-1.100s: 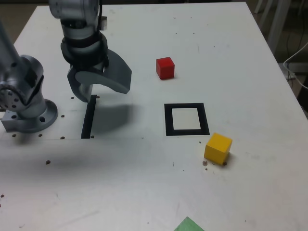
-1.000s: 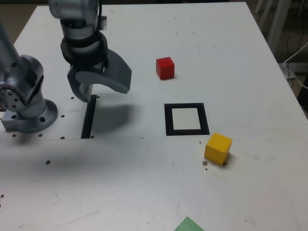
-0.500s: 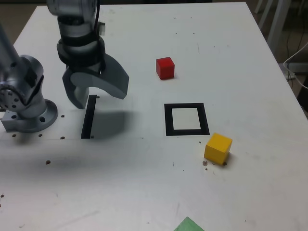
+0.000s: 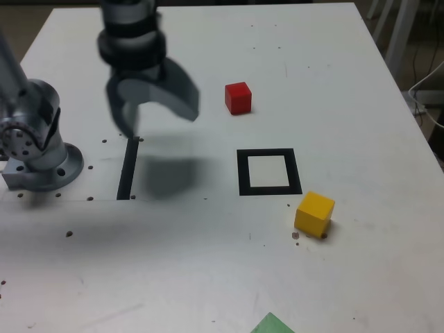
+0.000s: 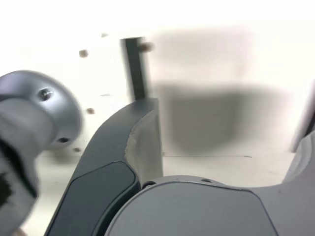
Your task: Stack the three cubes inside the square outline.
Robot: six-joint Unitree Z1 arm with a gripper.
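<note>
Grey gripper (image 4: 154, 111) hangs wide open and empty over the white surface (image 4: 208, 263), small red cube (image 4: 238, 97) nearby.

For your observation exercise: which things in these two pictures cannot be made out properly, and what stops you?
- Green cube: exterior view, cut off by the bottom edge.
- Claw: exterior view, motion-blurred; wrist view shows only parts.
- Red cube, yellow cube: absent from the wrist view.
- Square outline: wrist view, cut off by the right edge.

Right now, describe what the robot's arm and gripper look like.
The arm is silver-grey metal with rounded joint housings and a round, bolted base. A black band rings the wrist. The gripper has two broad, curved dark-grey fingers; no markings show.
</note>
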